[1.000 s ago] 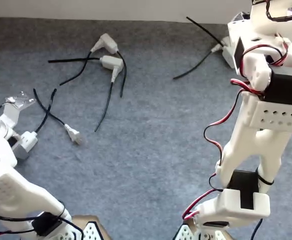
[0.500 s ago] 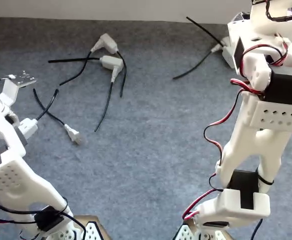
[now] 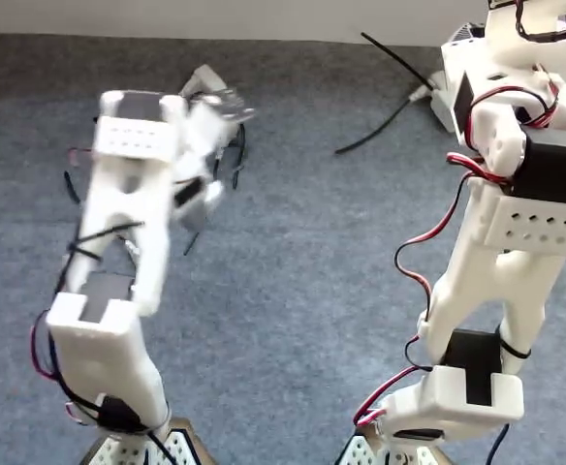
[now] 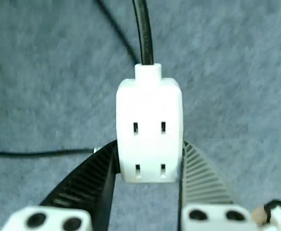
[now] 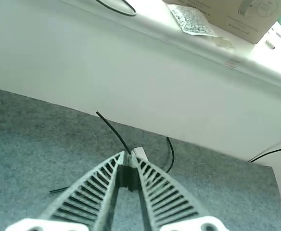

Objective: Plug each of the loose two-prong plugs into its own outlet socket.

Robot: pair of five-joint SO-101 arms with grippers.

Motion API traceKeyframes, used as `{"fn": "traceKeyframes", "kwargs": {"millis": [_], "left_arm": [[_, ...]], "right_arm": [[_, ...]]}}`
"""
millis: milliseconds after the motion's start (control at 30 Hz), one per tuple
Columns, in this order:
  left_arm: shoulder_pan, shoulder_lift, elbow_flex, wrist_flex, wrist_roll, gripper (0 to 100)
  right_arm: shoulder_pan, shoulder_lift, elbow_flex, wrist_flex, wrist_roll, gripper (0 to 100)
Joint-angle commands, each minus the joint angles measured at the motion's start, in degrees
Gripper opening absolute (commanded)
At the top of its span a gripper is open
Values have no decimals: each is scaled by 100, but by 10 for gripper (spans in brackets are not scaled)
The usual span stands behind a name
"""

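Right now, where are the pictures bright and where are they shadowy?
High view: the carpet darkens along the wall. Left wrist view: the white outlet socket between the jaws is evenly lit, no glare. Right wrist view: the wall is brightest.

A grey carpet (image 3: 293,291) covered the table up to a white wall (image 5: 131,72), whose white ledge (image 5: 145,19) carried a cardboard box (image 5: 236,14) and, near its front edge, a small clear bag (image 5: 191,14).
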Motion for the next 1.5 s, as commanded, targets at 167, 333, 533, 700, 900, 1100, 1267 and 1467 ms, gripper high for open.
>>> {"fn": "traceKeyframes", "kwargs": {"millis": [167,333,533,700,900,1100,1267,1467], "left_arm": [[1385,840,-954,-1231,2673,11],[1534,2211,-1385,-1785,4070,11],[1798,3574,-2703,-1626,4958,101],[1824,4031,-4163,-519,5011,253],[1675,4031,-5499,246,5011,267],[1033,3495,-5903,246,5020,266],[268,2703,-5886,255,5029,263],[-673,1587,-4655,273,6075,263]], "right_arm": [[13,-295,-75,13,79,12],[295,-295,-75,13,79,12],[338,-295,-84,13,79,12],[338,-295,-84,13,79,12],[330,-295,-84,13,88,12],[321,-295,-84,13,88,12],[13,-295,-84,13,88,12],[-207,-295,-84,13,88,12]]}}
